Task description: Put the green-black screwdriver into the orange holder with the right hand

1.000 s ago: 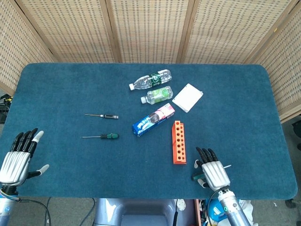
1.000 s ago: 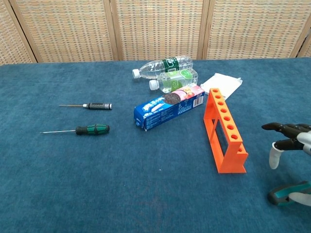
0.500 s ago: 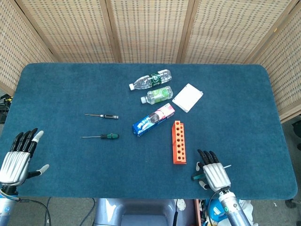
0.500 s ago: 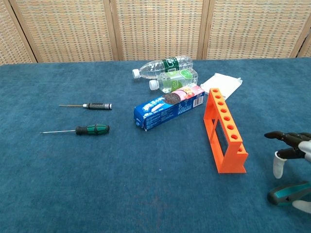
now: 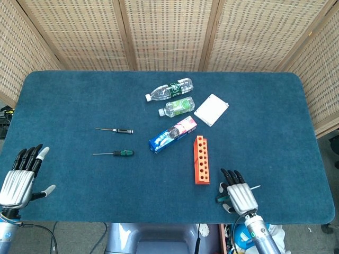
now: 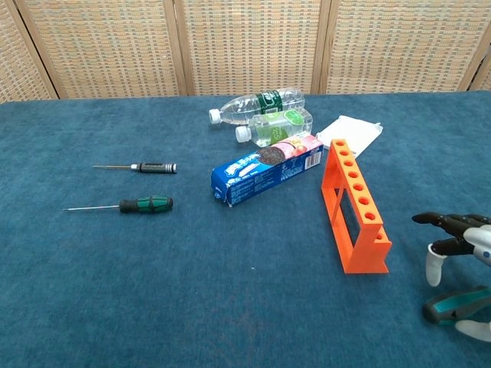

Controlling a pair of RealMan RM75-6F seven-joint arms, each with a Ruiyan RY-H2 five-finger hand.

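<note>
1. Well left of centre on the blue table [image 5: 275, 121], the green-black screwdriver [image 5: 114, 153] lies flat, pointing sideways: a thin bare metal shaft runs out to the left, and a short, stubby handle banded in green and black sits at the right end.
2. Seen from the chest view, that screwdriver [image 6: 123, 205] has a handle with a dark collar next to the shaft, then green, then a black grip; nothing touches it.
3. Just behind it, parallel and apart, lies a second screwdriver [image 5: 115, 129] with a slim black-and-silver handle.
4. Right of centre stands the orange holder [image 5: 201, 159], a long narrow rack with a row of round holes along its top; the chest view shows it as an open frame [image 6: 354, 205] standing on the cloth.
5. At the near edge, just right of the holder, the right hand [image 5: 237, 193] is palm down with its dark fingers stretched forward and slightly spread. A teal-and-grey object [image 6: 456, 303] shows at or under its thumb side; from either view I cannot tell whether the hand holds it or merely rests over it.
6. Far off at the near left corner, the left hand [image 5: 21, 177] is held with fingers extended and apart, holding nothing.
7. Behind the holder lie a blue cookie box [image 5: 173, 135], two plastic bottles [image 5: 168, 90] [image 5: 176, 107] and a white flat packet [image 5: 211, 109].
</note>
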